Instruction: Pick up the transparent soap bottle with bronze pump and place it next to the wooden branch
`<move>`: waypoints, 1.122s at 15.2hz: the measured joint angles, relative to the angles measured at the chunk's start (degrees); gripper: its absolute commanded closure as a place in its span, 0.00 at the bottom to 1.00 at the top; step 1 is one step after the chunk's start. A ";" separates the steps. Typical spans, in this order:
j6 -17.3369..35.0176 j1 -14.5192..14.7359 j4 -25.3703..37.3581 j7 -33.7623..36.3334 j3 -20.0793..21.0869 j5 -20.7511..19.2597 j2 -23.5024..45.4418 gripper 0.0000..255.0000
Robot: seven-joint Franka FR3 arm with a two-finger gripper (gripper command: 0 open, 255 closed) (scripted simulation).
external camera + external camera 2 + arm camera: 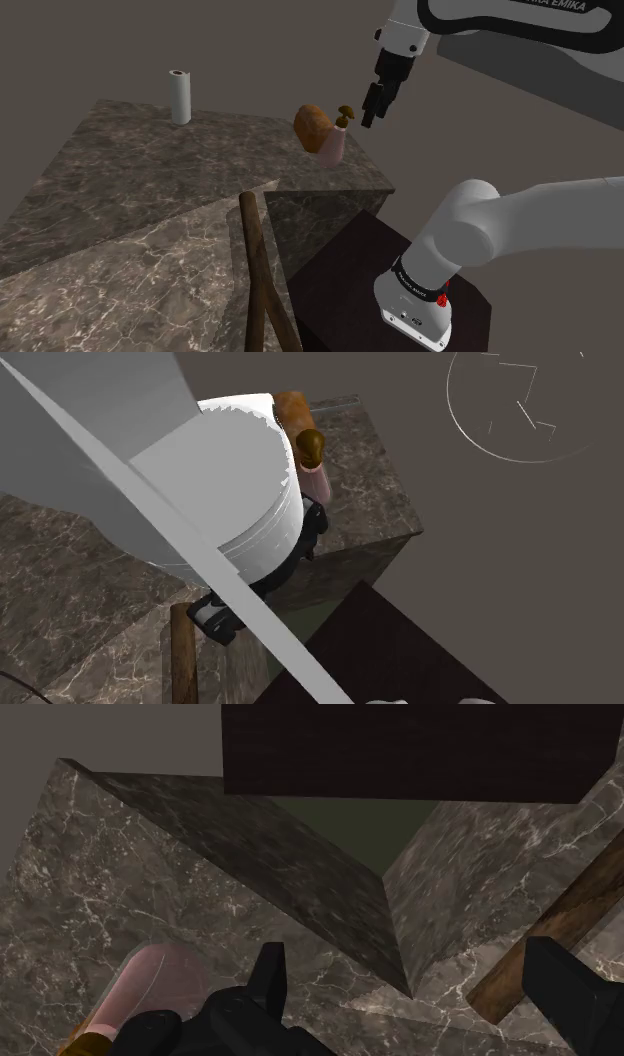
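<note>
The soap bottle (333,146) is a pinkish see-through body with a bronze pump (343,111). It stands near the marble counter's corner toward the shoulder view's right. My black gripper (372,106) hangs just right of and above the pump, apart from it. In the wrist view the gripper (420,994) is open with counter and an end of the wooden branch between its fingers. There the bottle (150,986) lies outside the gap, beside one finger (270,972). The wooden branch (262,268) lies along the counter's near part, and in the wrist view the branch (560,919) runs past the other finger.
A brown loaf-like object (311,124) sits right behind the bottle. A white paper towel roll (180,95) stands at the counter's far side. The dark stand (380,270) adjoins the marble counter (130,170), which has a notched inner corner (395,929).
</note>
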 measured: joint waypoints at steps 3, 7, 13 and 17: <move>1.67 -0.44 0.38 -0.90 -1.28 -0.61 1.88 0.00; 5.58 -1.65 3.52 -4.06 -5.35 -2.13 8.30 0.00; 10.68 -2.80 10.30 -9.35 -11.53 -2.54 19.22 0.00; 13.80 -3.30 15.26 -13.19 -15.43 -1.25 26.90 0.00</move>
